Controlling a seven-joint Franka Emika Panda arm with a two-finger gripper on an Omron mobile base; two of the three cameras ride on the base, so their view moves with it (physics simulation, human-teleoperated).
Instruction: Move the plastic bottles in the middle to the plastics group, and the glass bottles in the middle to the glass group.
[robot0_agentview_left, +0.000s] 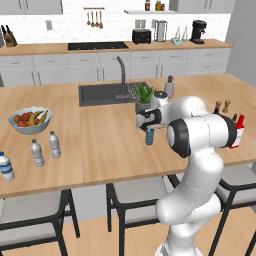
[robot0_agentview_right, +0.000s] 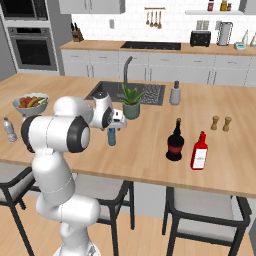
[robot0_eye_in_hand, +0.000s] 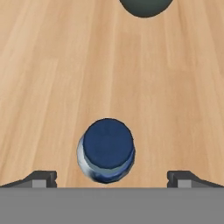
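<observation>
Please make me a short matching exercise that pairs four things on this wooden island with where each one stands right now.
Things:
1. blue bottle
2. black bottle
3. fruit bowl
4. potted plant

Places:
A. beside the red bottle, towards the right end of the island
B. directly under the open gripper, dark cap facing up at it
C. at the edge of the sink, by the faucet
D. near the left end, behind the two small clear bottles

Pairs: 1-B, 2-A, 3-D, 4-C
</observation>
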